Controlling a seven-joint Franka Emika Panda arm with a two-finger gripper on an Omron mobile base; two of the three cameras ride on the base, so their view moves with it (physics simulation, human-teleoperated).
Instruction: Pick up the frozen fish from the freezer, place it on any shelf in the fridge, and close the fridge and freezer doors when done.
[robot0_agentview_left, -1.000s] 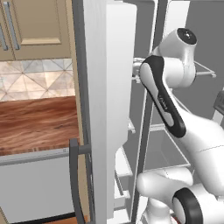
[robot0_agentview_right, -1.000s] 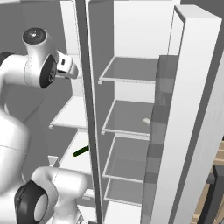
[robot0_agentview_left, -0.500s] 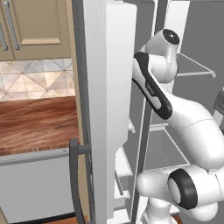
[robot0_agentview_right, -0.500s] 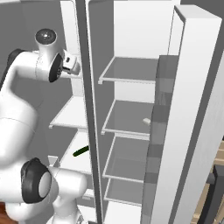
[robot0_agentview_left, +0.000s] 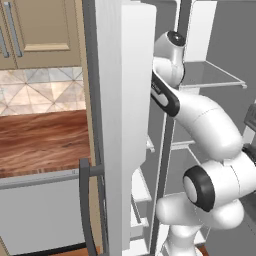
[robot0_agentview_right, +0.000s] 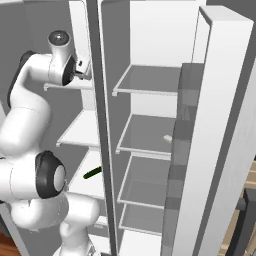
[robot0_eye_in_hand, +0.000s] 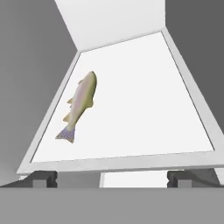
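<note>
The frozen fish (robot0_eye_in_hand: 79, 106), a slim silvery-olive body with a speckled tail fin, lay flat on a white freezer shelf (robot0_eye_in_hand: 144, 105), close to that shelf's left edge as the hand view framed it. Its long axis ran from the tail, nearest the shelf's front lip, up and slightly right toward the head, deeper in. The two-finger gripper (robot0_eye_in_hand: 112, 179) hung just outside the front lip, its dark fingertips (robot0_eye_in_hand: 43, 179) barely rising into the bottom of the frame, the jaws spread wide and gripping nothing. Relative to the jaws, the fish sat ahead and off to the left of their centre line, well apart from both tips. My judgement is that the coming reach would have to go inward over the lip and shift left, with the jaws turned to close across the narrow body rather than along it.

The hand view alone gave the fish's pose. The right base view placed the white arm (robot0_agentview_right: 30, 120) reaching high into the freezer (robot0_agentview_right: 80, 130), left of the dark centre divider, and showed the fridge (robot0_agentview_right: 150, 145) with its broad pale shelves beside its open door (robot0_agentview_right: 215, 130); a small dark green item (robot0_agentview_right: 92, 173) lay on a lower freezer shelf. The left base view showed the open freezer door (robot0_agentview_left: 125, 115) with its dark grey bar handle (robot0_agentview_left: 86, 205) beside a wooden tabletop (robot0_agentview_left: 42, 142).
</note>
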